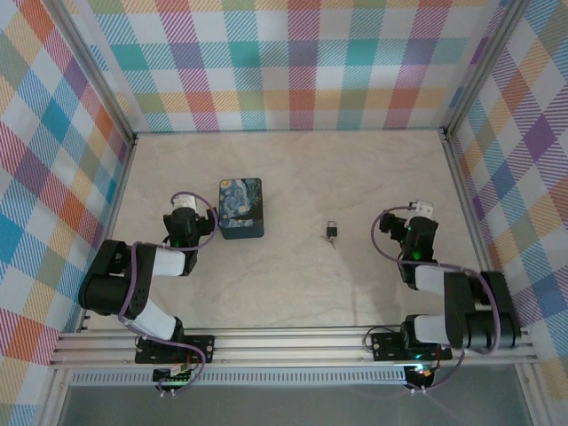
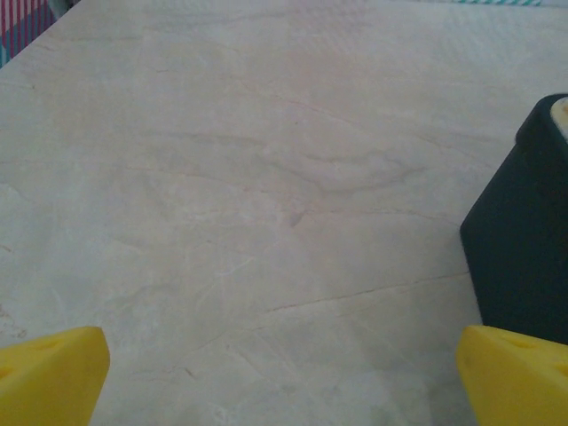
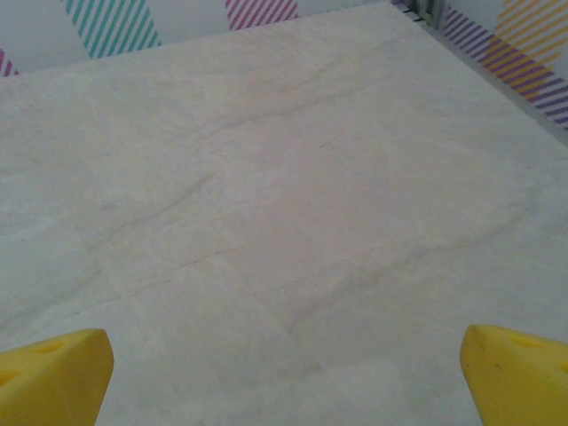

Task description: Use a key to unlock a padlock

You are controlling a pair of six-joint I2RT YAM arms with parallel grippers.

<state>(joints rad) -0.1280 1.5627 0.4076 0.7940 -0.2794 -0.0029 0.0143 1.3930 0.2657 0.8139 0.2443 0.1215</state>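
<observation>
Top external view. The padlock (image 1: 330, 229) lies on the pale marble-patterned table (image 1: 311, 169), roughly midway between the two arms, shackle toward the far wall. The key (image 1: 334, 242) lies just on its near side; at this size it cannot be told whether the two touch, or whether the key is seated in the lock. A box with a blue swirling print (image 1: 241, 208) stands well to the left of both and has no evident part in the task. The left gripper (image 1: 186, 213) sits just beside that box on its left. The right gripper (image 1: 419, 218) is to the right of the padlock, well apart from it. Neither arm is over the work, so the task appears unstarted — lock and key lie untouched, within reach of either arm.

Left wrist view. Two yellow fingertips (image 2: 49, 373) occupy the lower corners, spread wide with bare table between them; the jaws stand apart and carry nothing. The box's dark side wall rises at the right edge, close to the right-hand finger.

Right wrist view. The yellow fingertips (image 3: 53, 373) are likewise spread to the lower corners over bare table, holding nothing. This camera faces the far corner rather than the padlock — judged from that, the arm would need to turn left before reaching for it.
</observation>
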